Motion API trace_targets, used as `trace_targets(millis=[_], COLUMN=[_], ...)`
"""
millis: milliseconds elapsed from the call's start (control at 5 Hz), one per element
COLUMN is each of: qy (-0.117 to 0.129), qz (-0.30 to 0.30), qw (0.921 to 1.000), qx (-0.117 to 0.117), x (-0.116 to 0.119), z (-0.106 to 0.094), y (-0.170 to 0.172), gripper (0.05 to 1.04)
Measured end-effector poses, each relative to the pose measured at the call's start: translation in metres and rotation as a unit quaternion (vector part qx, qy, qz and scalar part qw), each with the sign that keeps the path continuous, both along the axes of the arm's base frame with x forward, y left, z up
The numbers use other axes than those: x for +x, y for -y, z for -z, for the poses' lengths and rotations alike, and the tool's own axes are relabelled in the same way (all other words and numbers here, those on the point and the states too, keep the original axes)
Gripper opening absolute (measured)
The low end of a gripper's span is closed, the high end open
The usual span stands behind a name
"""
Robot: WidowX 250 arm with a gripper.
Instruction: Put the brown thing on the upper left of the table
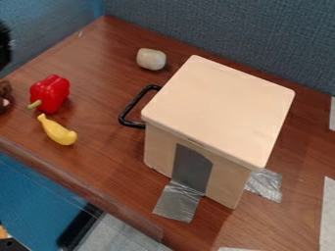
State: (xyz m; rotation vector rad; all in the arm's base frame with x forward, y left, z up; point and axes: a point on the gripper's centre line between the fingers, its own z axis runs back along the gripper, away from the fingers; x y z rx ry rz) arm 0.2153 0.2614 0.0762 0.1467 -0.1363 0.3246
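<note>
Placement appears incomplete—the brown object (5,90) is left of the red bell pepper (50,93), upper-left desk (98,54) positioning remains—gripper opening cannot be determined.

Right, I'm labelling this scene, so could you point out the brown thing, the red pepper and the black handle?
Brown thing (5,89), camera view: its upper part, at the left edge.
Red pepper (50,93), camera view: the middle of its body.
Black handle (135,102), camera view: its long outer bar.

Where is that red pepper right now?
In the camera view, the red pepper lies on the left part of the table, just above the small yellow thing.
</note>
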Motion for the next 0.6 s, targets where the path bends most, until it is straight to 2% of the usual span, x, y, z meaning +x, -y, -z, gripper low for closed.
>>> trace_targets(millis=[200,400,600], qy=[-0.005,-0.027,-0.031], qz=[-0.001,-0.008,-0.022], qw=[0.9999,0.9996,0.9992], qx=[0.01,-0.003,-0.014], x=[-0.008,-0.011,-0.009], z=[0.016,0.044,0.053], y=[-0.006,-0.008,-0.009], gripper=[1.0,1.0,1.0])
